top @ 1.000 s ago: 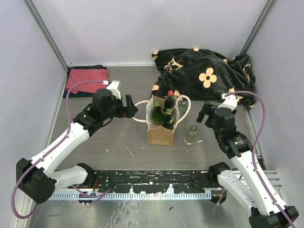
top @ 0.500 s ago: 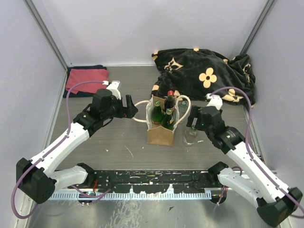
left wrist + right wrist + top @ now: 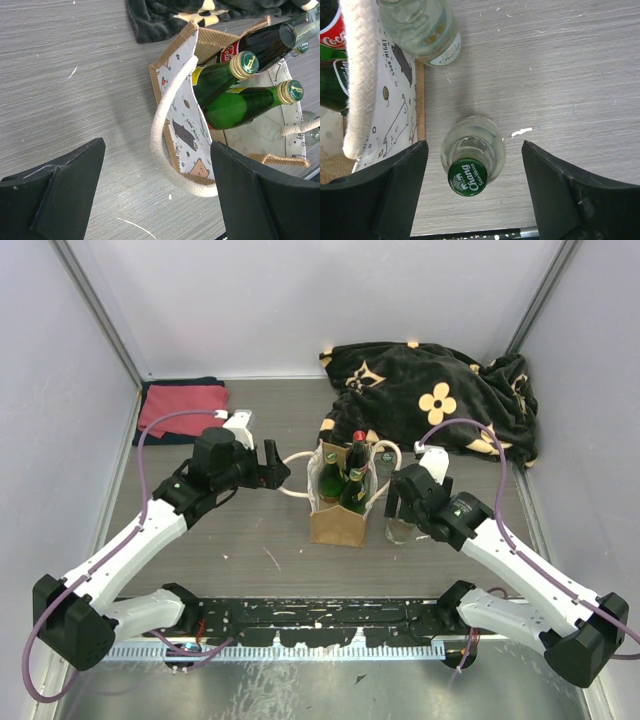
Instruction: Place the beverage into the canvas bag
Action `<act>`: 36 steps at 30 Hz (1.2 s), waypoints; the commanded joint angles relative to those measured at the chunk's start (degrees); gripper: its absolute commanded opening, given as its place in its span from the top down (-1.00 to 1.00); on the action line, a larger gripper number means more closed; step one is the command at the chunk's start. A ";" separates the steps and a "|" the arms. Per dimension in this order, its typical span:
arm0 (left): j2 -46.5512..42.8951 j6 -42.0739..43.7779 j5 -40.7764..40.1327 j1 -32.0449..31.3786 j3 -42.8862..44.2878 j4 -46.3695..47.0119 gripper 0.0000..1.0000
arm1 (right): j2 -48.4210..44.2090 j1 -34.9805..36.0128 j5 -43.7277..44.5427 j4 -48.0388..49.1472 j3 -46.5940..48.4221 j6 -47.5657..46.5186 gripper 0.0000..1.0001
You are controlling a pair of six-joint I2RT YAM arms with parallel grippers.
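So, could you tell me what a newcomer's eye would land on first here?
Probably the canvas bag in the middle, with green bottles poking from its mouth. Just right of it, a clear green-capped bottle stands between the right fingers, which are open. A black flower-patterned blanket lies heaped at the back right.

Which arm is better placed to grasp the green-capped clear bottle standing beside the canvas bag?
Right. The right hand, open, straddles the bottle, one finger on each side. The left hand, also open, is beyond the canvas bag, near a handle, so the bag stands between it and the bottle.
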 commanded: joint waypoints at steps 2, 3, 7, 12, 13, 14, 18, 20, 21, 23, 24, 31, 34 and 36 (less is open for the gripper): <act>-1.71 0.77 0.64 0.09 -0.73 -0.47 -0.87 | 0.86 0.35 1.62 -3.75 4.00 3.12 -0.57; -1.71 0.73 0.60 0.09 -0.85 -0.42 -0.87 | 0.84 0.29 1.26 -3.89 3.96 3.13 -0.55; -1.99 0.73 0.60 0.04 -0.75 -0.42 -0.87 | 1.76 0.33 0.21 -4.83 4.08 3.68 -0.44; -2.04 0.64 0.60 0.09 -0.82 -0.46 -0.87 | 2.35 0.28 -0.64 -5.00 3.84 4.14 -0.36; -2.07 0.60 0.60 0.10 -0.89 -0.45 -0.87 | 2.29 0.28 -0.54 -4.71 3.76 4.10 -0.31; -2.02 0.56 0.66 0.09 -0.91 -0.36 -0.87 | 2.23 0.28 -0.45 -4.40 3.63 4.03 -0.28; -2.17 0.55 0.71 0.09 -1.11 -0.32 -0.87 | 2.76 0.29 -0.07 -3.78 3.83 3.79 -0.21; -2.25 0.55 0.60 0.09 -1.09 -0.36 -0.87 | 3.17 0.31 -0.14 -3.82 4.18 3.75 -0.05; -2.26 0.55 0.58 0.09 -1.12 -0.34 -0.87 | 3.37 0.31 -0.24 -3.95 4.39 3.74 0.03; -2.32 0.55 0.62 0.09 -1.12 -0.36 -0.87 | 3.57 0.29 -0.42 -4.23 4.63 3.74 0.28; -2.31 0.51 0.60 0.09 -1.09 -0.33 -0.87 | 3.61 0.28 -0.42 -4.30 4.68 3.76 0.40; -2.53 0.40 0.68 0.06 -1.43 -0.16 -0.87 | 3.10 0.31 -0.36 -6.44 6.58 4.18 0.98; -2.40 0.29 0.74 0.09 -1.43 -0.03 -0.87 | 3.15 0.30 0.24 -8.27 9.31 4.10 0.98; -2.37 0.20 0.83 0.08 -1.35 -0.02 -0.87 | 3.19 0.29 0.80 -9.47 11.55 4.10 0.98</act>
